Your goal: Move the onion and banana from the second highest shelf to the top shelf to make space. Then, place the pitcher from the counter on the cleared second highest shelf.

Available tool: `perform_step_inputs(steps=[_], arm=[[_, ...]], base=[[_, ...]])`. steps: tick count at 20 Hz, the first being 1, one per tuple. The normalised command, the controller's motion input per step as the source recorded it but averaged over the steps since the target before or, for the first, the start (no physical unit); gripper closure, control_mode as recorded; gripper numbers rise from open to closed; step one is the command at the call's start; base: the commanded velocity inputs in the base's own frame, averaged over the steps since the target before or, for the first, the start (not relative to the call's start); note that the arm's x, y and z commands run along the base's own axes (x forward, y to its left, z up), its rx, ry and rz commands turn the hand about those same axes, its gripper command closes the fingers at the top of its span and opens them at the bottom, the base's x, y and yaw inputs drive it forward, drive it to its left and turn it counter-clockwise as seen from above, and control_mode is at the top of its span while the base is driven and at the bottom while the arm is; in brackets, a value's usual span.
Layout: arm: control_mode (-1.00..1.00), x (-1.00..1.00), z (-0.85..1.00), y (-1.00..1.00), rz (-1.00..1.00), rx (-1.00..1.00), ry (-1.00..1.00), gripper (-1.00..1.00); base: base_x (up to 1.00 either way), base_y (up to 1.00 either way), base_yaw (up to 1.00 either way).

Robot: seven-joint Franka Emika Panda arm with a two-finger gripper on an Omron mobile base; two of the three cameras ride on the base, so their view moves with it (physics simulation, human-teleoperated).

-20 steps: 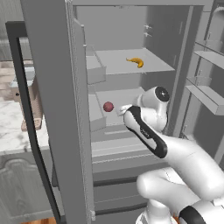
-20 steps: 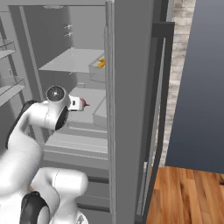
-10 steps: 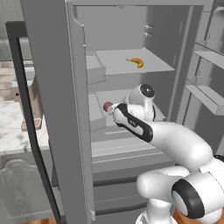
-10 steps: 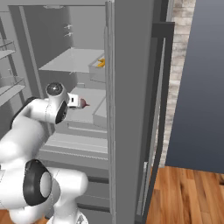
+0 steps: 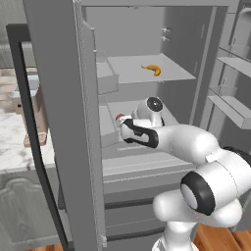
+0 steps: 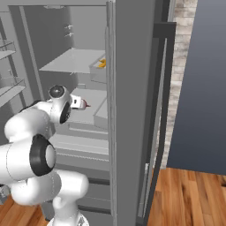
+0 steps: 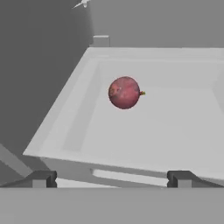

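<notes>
Maroon and round, the onion (image 7: 124, 92) lies on the second shelf (image 7: 175, 127) of the open fridge, left of the shelf's middle in the hand view and clear of the walls. A short yellowish stub projects from one side of it. In the left base view a small part of the onion (image 5: 119, 117) shows just beyond the hand; in the right base view it (image 6: 85, 105) shows as a red spot past the wrist.

Gripper (image 7: 111, 178): jaws spread wide, nothing between them. Both dark fingertips (image 7: 41, 178) rise at the bottom of the hand view, at the shelf's front lip, short of the onion. No contact with the onion.

Banana (image 5: 151, 69): lies on the top shelf (image 5: 171, 76), about halfway back and right of centre in the left base view. In the right base view the banana (image 6: 102, 64) shows partly, near the door edge.

Arm: reaches from the base into the fridge at the height of the second shelf, with the hand pointing inwards.

Bench (image 5: 12, 142): white marble, to the left of the fridge in the left base view, behind the open door.
</notes>
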Motion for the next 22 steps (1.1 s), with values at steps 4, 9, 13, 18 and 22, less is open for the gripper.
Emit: perform_step_inputs(steps=[4, 9, 13, 18, 22], arm=[[-1.0, 0.46, -0.03, -0.03, -0.07, 0.0, 0.01, -1.0], [-1.0, 0.42, -0.13, -0.02, -0.02, 0.0, 0.03, -1.0], [-1.0, 0.4, -0.29, 0.0, 0.0, 0.0, 0.03, -1.0], [-1.0, 0.39, -0.36, 0.0, 0.0, 0.0, 0.03, -1.0], [-1.0, 0.46, -0.28, -0.02, 0.0, 0.0, 0.03, -1.0]], base=[[0.0, 0.0, 0.0], [0.0, 0.0, 0.0], [0.0, 0.0, 0.0], [0.0, 0.0, 0.0], [0.0, 0.0, 0.0]])
